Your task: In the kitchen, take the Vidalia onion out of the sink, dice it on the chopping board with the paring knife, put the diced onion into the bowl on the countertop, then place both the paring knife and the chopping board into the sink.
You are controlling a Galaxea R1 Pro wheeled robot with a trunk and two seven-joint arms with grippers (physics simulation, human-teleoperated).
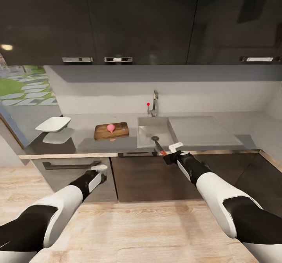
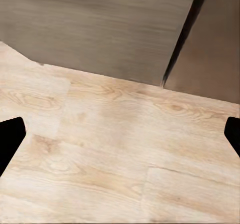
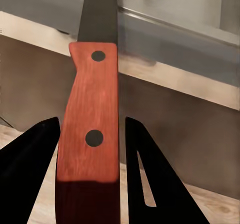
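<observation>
Right tool [image 1: 167,152] gripping paring knife [image 1: 158,145], reaching toward sink [image 1: 150,131]

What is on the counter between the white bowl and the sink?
In the head view, the chopping board with the pink onion on it lies between the bowl and the sink.

On the countertop [image 1: 82,135] we see the bowl [image 1: 53,124] left of the chopping board [image 1: 111,131], the onion [image 1: 111,127] on it, the sink [image 1: 153,133] to its right
</observation>
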